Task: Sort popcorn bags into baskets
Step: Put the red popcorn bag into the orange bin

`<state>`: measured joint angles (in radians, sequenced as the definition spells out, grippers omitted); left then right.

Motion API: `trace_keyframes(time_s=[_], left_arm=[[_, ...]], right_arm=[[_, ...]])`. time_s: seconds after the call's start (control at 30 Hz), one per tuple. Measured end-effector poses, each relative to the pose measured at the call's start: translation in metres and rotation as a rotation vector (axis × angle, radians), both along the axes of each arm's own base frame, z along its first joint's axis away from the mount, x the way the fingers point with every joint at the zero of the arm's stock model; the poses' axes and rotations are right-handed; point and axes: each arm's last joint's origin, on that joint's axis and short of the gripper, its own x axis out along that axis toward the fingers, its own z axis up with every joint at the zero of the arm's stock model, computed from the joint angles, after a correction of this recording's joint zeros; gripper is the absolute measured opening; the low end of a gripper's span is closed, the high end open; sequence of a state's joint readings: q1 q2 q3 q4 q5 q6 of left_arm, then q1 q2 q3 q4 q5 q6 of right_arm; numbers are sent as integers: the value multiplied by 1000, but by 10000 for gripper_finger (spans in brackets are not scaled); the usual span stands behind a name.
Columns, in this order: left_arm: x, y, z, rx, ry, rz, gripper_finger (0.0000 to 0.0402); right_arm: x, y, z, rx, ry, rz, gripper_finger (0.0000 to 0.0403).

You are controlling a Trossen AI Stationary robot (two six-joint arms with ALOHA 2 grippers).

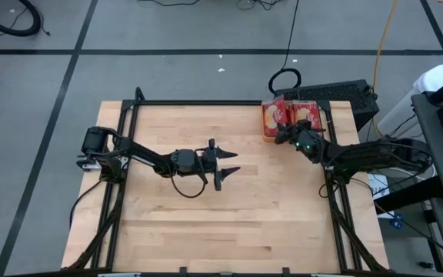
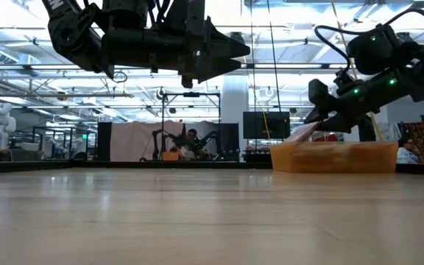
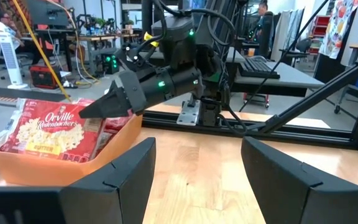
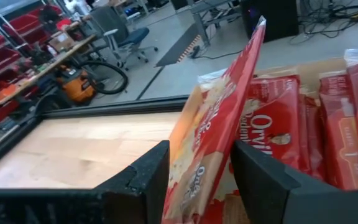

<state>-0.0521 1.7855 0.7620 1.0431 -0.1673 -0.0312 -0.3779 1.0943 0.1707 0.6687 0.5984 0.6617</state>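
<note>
An orange basket (image 3: 42,171) stands at the table's far right corner (image 1: 268,139), with several red popcorn bags (image 4: 278,137) lying in it. One more popcorn bag (image 4: 222,99) stands on edge between the fingers of my right gripper (image 4: 197,152), which reaches over the basket's near left side (image 1: 283,137). My left gripper (image 1: 233,163) hovers open over the middle of the table, pointing level toward the table's right side, with nothing between its fingers (image 3: 197,146). My right gripper pinches the standing popcorn bag between its two fingers, on the bag's two flat faces near its lower end (image 4: 194,168). The fingers slant slightly down over the basket's near left side. The bag stands tilted, its top edge up, leaning toward the bags in the basket.
A black box (image 1: 344,96) sits just beyond the basket. Black frame rails (image 1: 206,102) run along the table's edges. Bare wooden tabletop (image 1: 206,215) spreads across the near half. People and equipment show in the room behind.
</note>
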Motion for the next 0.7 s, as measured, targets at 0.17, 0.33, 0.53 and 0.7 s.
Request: trace_keyframes(time_s=[0.17,0.33,0.53,0.7], left_arm=[[0,0,0,-8,-1,0,239],[0,-4,0,-9,0,-10,239],[-1,-10,0,-20,-2,-29,239],[-1,-10,0,-21,-2,-30,239]], right_arm=[[0,1,2,-15,8,9,163],[-2,2,6,-38,11,19,163],[-10,6,11,22,136,45,163],[-14,8,25,46,189,46,162]])
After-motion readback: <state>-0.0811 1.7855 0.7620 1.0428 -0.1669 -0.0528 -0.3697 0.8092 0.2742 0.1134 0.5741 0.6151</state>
